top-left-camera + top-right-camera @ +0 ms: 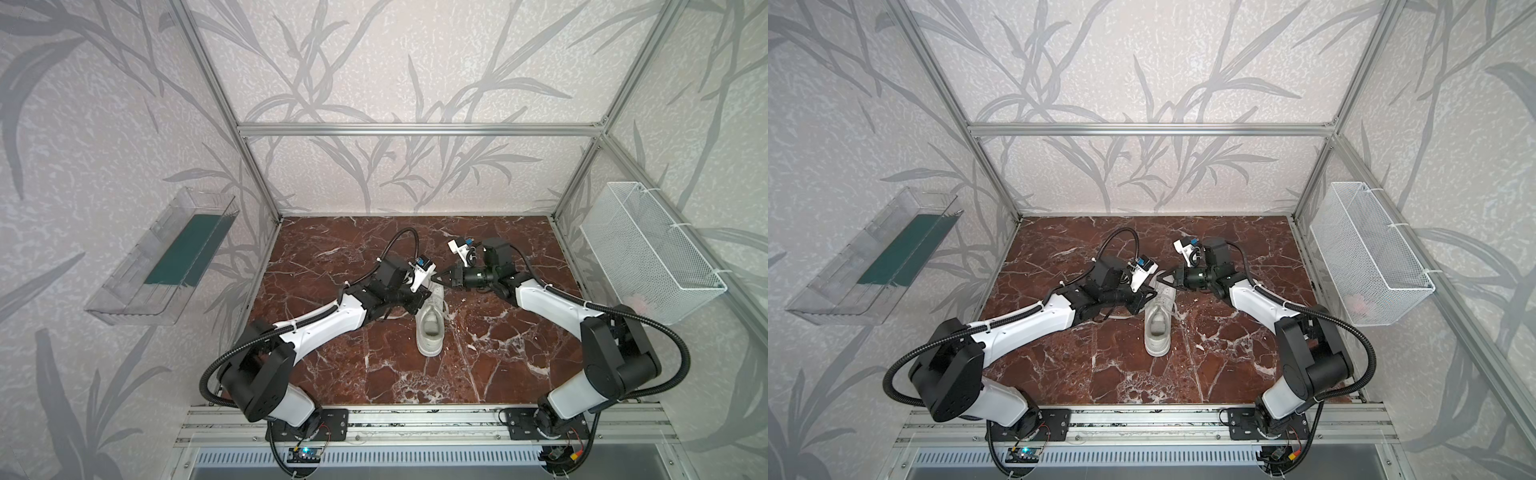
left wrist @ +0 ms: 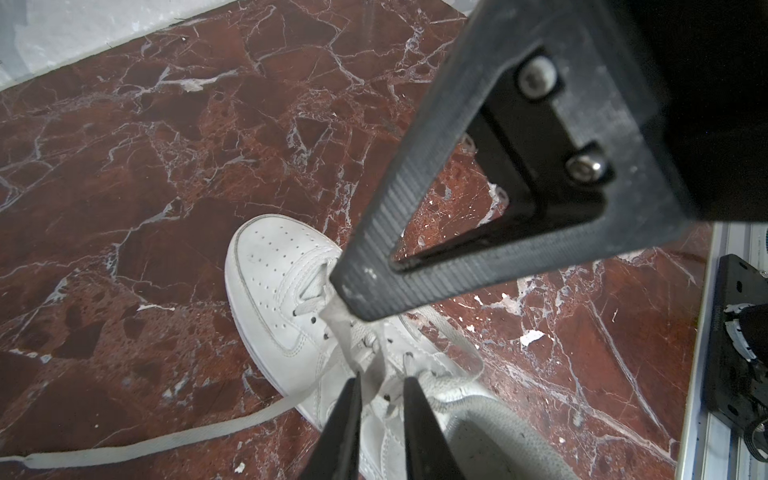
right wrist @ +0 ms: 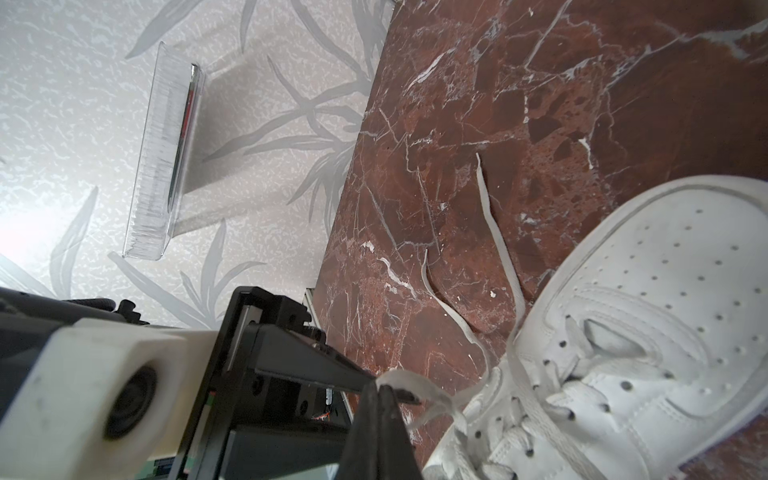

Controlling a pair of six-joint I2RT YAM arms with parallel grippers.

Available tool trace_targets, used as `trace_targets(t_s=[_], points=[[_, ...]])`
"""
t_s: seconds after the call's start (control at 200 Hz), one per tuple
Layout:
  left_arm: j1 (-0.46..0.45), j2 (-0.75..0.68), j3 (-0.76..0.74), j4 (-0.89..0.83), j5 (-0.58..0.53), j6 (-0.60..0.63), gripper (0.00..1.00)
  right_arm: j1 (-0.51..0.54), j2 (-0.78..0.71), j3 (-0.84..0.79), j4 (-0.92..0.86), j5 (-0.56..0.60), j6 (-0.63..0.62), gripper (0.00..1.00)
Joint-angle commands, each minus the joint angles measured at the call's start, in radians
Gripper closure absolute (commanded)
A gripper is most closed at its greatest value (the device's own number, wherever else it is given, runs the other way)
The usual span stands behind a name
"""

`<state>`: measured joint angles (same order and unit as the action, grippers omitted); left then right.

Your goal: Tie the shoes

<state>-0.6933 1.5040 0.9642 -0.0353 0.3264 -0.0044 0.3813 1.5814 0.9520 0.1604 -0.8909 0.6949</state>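
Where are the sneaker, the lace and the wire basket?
sneaker (image 1: 430,327): in a top view, heel lining.
lace (image 2: 343,332): left wrist view, raised stretch above eyelets.
wire basket (image 1: 648,266): in a top view, mesh wall.

A white sneaker (image 1: 1158,332) stood near the middle of the red marble table (image 1: 1059,374), heel near and toe far. The left gripper (image 1: 1152,296) stretched in from the left over its laces (image 1: 1166,293). The right gripper (image 1: 1166,279), jaws drawn together to a point, pointed in from the right at the toe end, and the two tips were close together. A clear tray (image 1: 851,291) hung on the left wall, a white mesh basket (image 1: 1370,266) on the right.
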Motion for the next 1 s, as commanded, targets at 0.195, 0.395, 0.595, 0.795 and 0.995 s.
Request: trace_targets(t_s=[0.195,0.395,0.595,0.795,0.995], points=[[-0.010,0.028,0.028,0.037,0.014,-0.021,0.85,-0.002,-0.029,0.014,0.021,-0.008,0.008,1.00],[-0.010,0.026,0.034,0.031,-0.004,-0.016,0.93,-0.004,-0.031,0.012,0.019,-0.007,0.004,1.00],[-0.010,0.004,0.044,0.011,-0.012,-0.009,1.00,-0.007,-0.033,0.009,0.017,-0.005,0.003,1.00],[-0.010,-0.011,0.050,0.011,-0.008,-0.012,1.00,-0.014,-0.040,0.000,0.016,0.000,0.003,1.00],[-0.011,-0.028,0.050,0.014,-0.011,-0.018,1.00,-0.025,-0.041,-0.007,0.016,0.006,0.008,1.00]])
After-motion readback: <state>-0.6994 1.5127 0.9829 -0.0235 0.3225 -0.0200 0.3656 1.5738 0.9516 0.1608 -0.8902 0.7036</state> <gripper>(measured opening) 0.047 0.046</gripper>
